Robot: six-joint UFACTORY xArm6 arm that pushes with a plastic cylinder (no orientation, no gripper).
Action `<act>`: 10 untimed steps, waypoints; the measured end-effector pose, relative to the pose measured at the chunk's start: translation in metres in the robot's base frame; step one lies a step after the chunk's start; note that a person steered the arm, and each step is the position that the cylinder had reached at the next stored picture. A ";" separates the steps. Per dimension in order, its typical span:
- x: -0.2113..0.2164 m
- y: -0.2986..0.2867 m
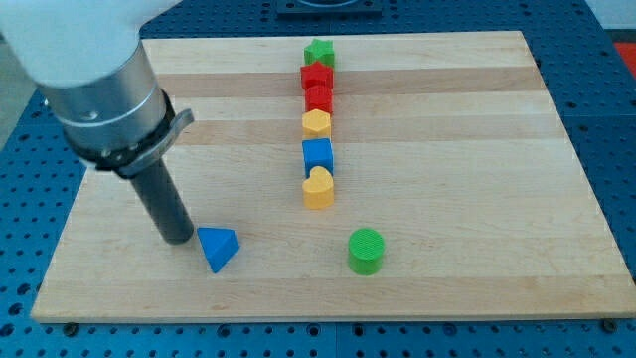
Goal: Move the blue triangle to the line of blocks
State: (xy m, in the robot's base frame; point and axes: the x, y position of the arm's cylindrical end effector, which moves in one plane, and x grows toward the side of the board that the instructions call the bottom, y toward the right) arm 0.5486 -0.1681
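Observation:
The blue triangle (219,248) lies on the wooden board (477,119) at the view's lower left. My tip (179,239) stands just left of it, almost touching. A line of blocks runs down the board's middle: a green star-like block (319,53) at the top, a red block (316,76), another red block (319,97), a yellow hexagon (316,123), a blue cube (318,155) and a yellow heart (318,188) at the bottom. The triangle sits below and left of the line's lower end.
A green cylinder (366,250) stands at the view's bottom, right of the triangle and below the line. The arm's wide grey body (99,89) covers the board's upper left. A blue perforated table (616,149) surrounds the board.

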 end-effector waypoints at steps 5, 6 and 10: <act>0.013 0.080; 0.013 0.060; -0.015 0.052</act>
State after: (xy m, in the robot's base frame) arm 0.5340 -0.1159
